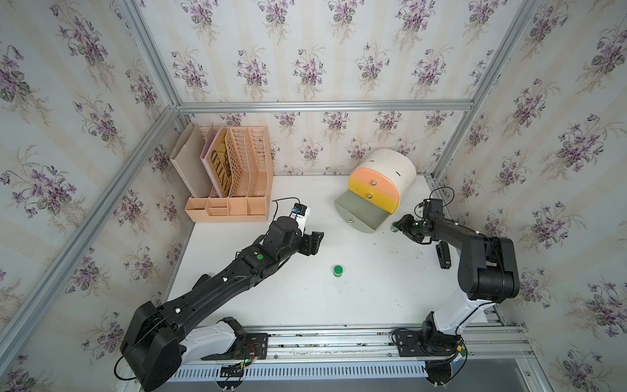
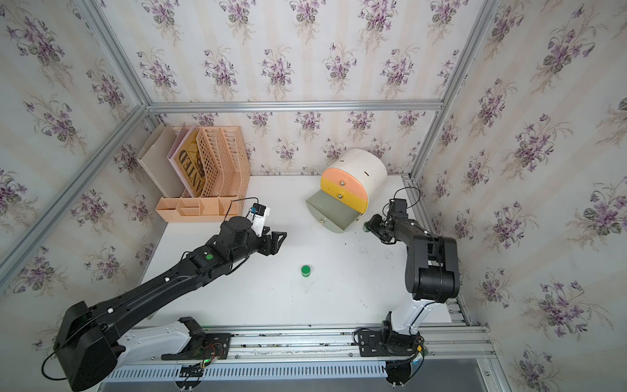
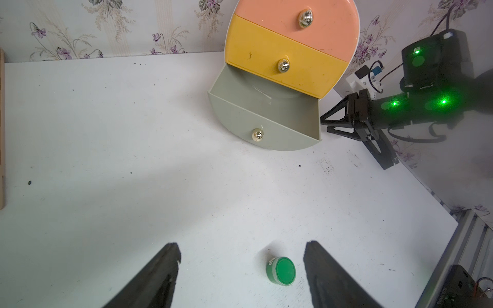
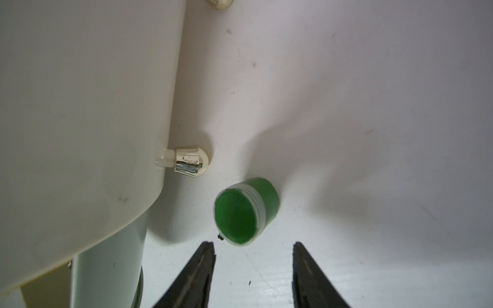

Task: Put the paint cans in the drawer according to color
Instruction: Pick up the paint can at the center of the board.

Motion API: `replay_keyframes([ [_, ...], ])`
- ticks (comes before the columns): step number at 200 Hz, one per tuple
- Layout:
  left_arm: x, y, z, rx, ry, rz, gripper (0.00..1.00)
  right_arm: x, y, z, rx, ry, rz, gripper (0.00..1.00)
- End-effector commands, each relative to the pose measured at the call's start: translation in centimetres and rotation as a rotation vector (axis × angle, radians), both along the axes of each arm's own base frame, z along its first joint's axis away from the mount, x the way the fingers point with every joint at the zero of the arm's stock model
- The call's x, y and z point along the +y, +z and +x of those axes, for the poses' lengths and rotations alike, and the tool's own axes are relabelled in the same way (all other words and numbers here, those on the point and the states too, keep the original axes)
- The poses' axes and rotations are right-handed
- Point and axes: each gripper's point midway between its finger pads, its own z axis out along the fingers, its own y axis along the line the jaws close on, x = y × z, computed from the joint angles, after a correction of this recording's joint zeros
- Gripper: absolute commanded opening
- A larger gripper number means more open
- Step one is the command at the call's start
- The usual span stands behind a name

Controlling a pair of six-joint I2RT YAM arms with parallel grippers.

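1. The white drum-shaped plastic cabinet (image 1: 393, 166) stands at the far right of the white table (image 1: 271, 298). Its grey-green bottom drawer (image 1: 359, 210) is pulled out. The peach and yellow drawers above it are closed.
2. One small round green-lidded paint can (image 1: 337, 270) stands upright near the middle of the table, well apart from the cabinet.
3. The left gripper (image 1: 315, 242) hangs above the table, left of and beyond this can. Its jaws are wide and hold nothing.
4. A second green paint can (image 4: 245, 210) lies on its side just right of the cabinet, near a metal knob (image 4: 190, 161).
5. The right gripper (image 1: 402, 226) sits low beside the second green paint can. Its jaws are apart, with the can just ahead of the tips and not gripped.
6. A grey-black stapler (image 1: 442, 254) lies at the right edge. A peach slotted file rack (image 1: 234, 176) stands far left.
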Motion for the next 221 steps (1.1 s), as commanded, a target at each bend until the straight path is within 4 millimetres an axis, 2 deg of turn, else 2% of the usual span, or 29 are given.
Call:
replay_keyframes([
  [1, 0.2, 0.6, 0.2, -0.027, 0.004, 0.010, 0.78, 0.1, 0.1, 0.6, -0.012, -0.005, 0.013, 0.53],
  [85, 0.1, 0.6, 0.4, -0.028, 0.003, 0.014, 0.77, -0.5, -0.9, 1.0, 0.020, -0.018, -0.020, 0.59],
  [137, 0.1, 0.6, 0.5, -0.030, 0.004, 0.017, 0.77, -0.1, -0.7, 1.5, 0.012, -0.003, 0.002, 0.63],
  [177, 0.1, 0.3, 0.5, -0.024, 0.006, 0.022, 0.76, -0.2, -1.1, 1.5, 0.026, -0.008, -0.015, 0.63],
  [221, 0.1, 0.2, 0.5, -0.021, 0.009, 0.018, 0.76, -0.7, -2.1, 0.9, 0.069, -0.013, -0.071, 0.58],
])
